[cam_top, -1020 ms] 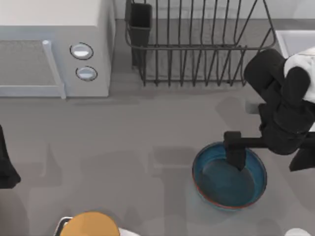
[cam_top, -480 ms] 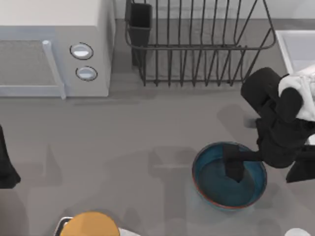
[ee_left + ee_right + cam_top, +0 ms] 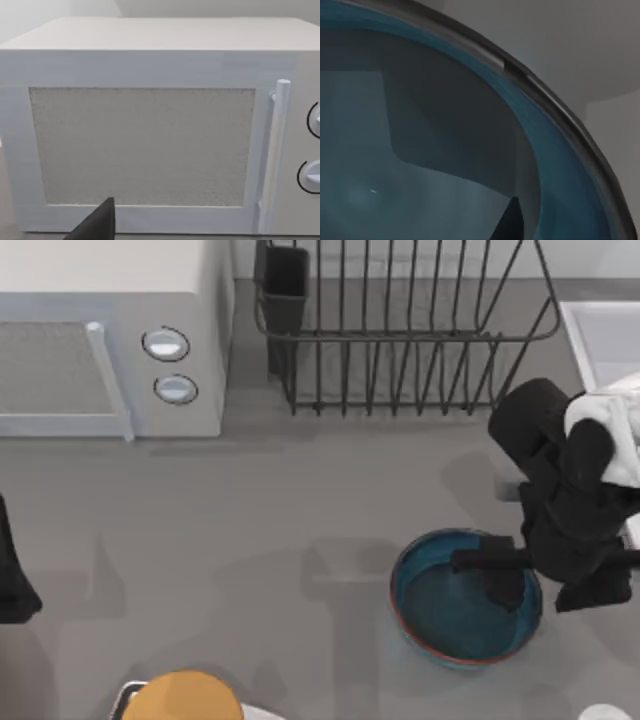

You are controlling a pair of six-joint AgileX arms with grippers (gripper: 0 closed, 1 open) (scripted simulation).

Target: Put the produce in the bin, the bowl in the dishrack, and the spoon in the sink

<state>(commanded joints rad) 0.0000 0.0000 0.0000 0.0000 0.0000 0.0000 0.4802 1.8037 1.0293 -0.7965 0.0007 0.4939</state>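
1. Hanging low over the right part of the bowl (image 3: 440, 610), the right gripper (image 3: 503, 585) reaches in from the right side of the table (image 3: 300, 500), its dark tip dipping inside the blue-teal hollow close to the right rim.
2. Whether this claw is spread, pressed together or pinching the rim, I cannot tell.
3. From the right wrist camera, the bowl (image 3: 420, 150) shows from very close: its glazed inner wall curves up to a thin dark rim, with grey table beyond.
4. The bowl stands upright on the table, right of centre and toward the near edge, well apart from the dishrack (image 3: 400, 337).
5. The dishrack, a dark wire frame with upright bars, stands at the far side, with its black utensil cup (image 3: 286, 280) at the far left corner.
6. The sink (image 3: 585, 312), pale with a raised rim, lies at the far right, just beside the rack.
7. A white microwave (image 3: 110, 330) fills the far left; the left wrist camera faces its door (image 3: 145, 145).
8. The left gripper (image 3: 10, 580) is parked at the left edge; I cannot tell its claw's state.
9. An orange rounded object (image 3: 180, 698) sits at the near left edge.
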